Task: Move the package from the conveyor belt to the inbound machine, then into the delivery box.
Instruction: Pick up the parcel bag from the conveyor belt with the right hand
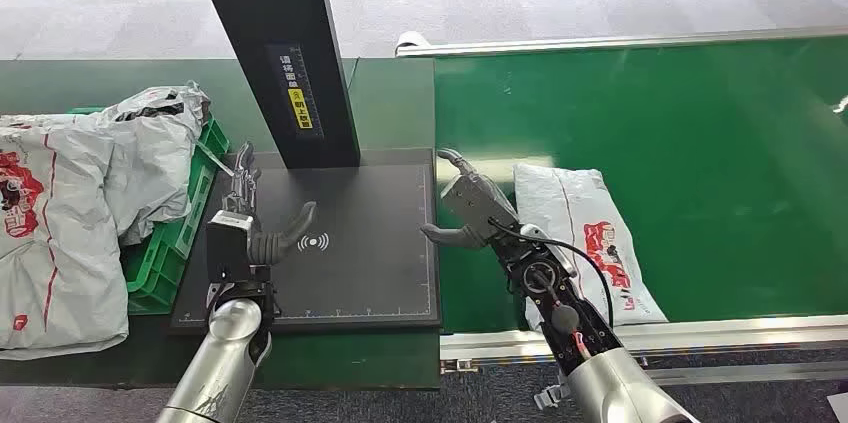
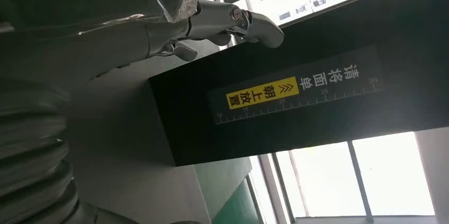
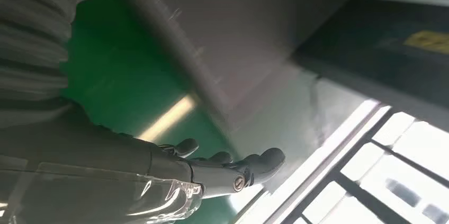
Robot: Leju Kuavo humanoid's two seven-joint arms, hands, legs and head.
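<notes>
The package (image 1: pixel 585 233) lies on the belt (image 1: pixel 700 143), right of the scanner pad (image 1: pixel 350 263); the crate (image 1: pixel 175 243) of bags (image 1: pixel 70 213) sits left.

The black post (image 2: pixel 296 91) of the inbound machine bears white characters 请将面单, a yellow label (image 2: pixel 263 92) reading 朝上放置, and ruler numbers 10 to 30.

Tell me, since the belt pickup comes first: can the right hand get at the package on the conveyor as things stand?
Probably yes. The right hand is open, holds nothing and hovers just beside the package, which lies flat on the green conveyor belt with nothing between them.
</notes>
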